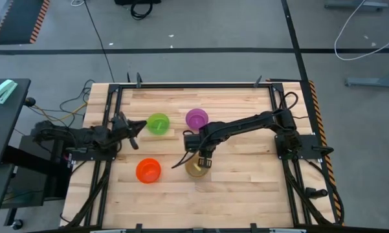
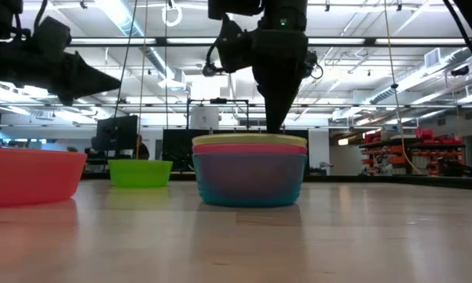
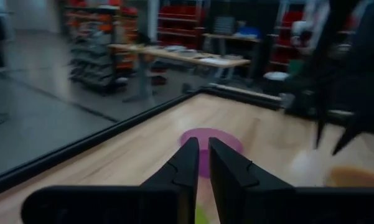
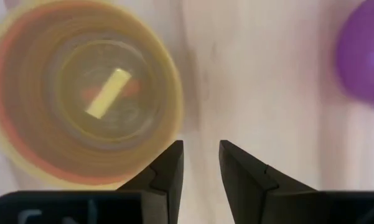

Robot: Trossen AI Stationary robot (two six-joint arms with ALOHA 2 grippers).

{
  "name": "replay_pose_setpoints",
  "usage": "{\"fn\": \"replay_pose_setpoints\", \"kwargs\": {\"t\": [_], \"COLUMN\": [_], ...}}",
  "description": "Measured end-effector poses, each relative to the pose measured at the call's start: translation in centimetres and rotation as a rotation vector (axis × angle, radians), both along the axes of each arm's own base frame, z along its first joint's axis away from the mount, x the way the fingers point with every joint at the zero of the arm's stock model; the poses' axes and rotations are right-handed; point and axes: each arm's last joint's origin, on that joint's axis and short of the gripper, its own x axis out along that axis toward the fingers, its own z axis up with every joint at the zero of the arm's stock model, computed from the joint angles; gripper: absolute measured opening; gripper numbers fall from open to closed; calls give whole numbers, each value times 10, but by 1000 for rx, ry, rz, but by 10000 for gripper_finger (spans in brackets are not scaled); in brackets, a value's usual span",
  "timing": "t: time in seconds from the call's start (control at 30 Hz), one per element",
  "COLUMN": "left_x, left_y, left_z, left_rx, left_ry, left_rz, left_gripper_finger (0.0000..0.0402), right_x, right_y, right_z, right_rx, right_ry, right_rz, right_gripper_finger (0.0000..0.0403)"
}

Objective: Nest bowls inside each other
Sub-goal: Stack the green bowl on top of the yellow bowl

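3 bowls sit nested in 1 stack [image 1: 198, 168] near the tabletop [image 1: 246, 188] centre-front: blue outermost, pink-red rim next, yellow innermost, clear in the low view [image 2: 250, 169]. The right wrist view shows a pale sticker-like strip [image 4: 108, 93] on the yellow bowl's floor. 3 more bowls stand single: green bowl [image 1: 158, 123] toward the back left of centre, purple bowl [image 1: 197, 118] just right of it, a small gap between them, orange bowl [image 1: 148, 170] at front left, well apart from the stack.

Right hand [image 1: 206, 157] hangs directly above the stack's rear edge, fingers [image 4: 168, 168] parted with a visible gap, gripping nothing; released. In the low view it points down just over the yellow rim [image 2: 250, 140], whether it touches, cannot tell. The right arm stretches across the tabletop between the purple bowl and the stack, passing close by the purple bowl.

Left hand [image 1: 133, 131] is moving at the left side, just beside the green bowl, not touching. Its fingers [image 3: 187, 168] stand nearly together with a thin slit, nothing between them. Its wrist view looks toward the purple bowl [image 3: 210, 144].

Black frame rails [image 1: 194, 85] border the tabletop; cables [image 1: 71, 107] trail off the left edge.
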Motion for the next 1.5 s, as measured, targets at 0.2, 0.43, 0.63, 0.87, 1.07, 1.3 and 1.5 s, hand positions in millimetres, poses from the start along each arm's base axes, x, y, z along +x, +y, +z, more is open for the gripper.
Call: {"fn": "replay_pose_setpoints", "kwargs": {"t": [0.2, 0.43, 0.63, 0.87, 1.07, 1.3, 1.5], "left_x": [1, 2, 2, 16, 29, 35, 42], "left_y": [4, 13, 22, 35, 57, 98, 133], "left_z": [8, 36, 63, 92, 99, 83, 65], "left_rx": [-86, -173, -280, -412, -553, -786, -919], "left_ry": [-2, 90, 245, 344, 408, 499, 567], "left_rz": [108, 237, 344, 290, 264, 246, 313], "left_gripper_finger": [56, 51, 57, 58, 64, 67, 72], "right_x": [2, -2, -13, -38, -70, -105, -125], "right_y": [-23, -56, -74, -84, -86, -81, -78], "right_z": [8, 20, 29, 37, 38, 36, 28], "right_rx": [-118, -130, -140, -138, -144, -136, -129], "right_ry": [-44, -77, -138, -288, -384, -455, -478], "right_rz": [50, 19, -8, -22, -40, -80, -99], "right_gripper_finger": [111, 111, 111, 111, 111, 111, 111]}}
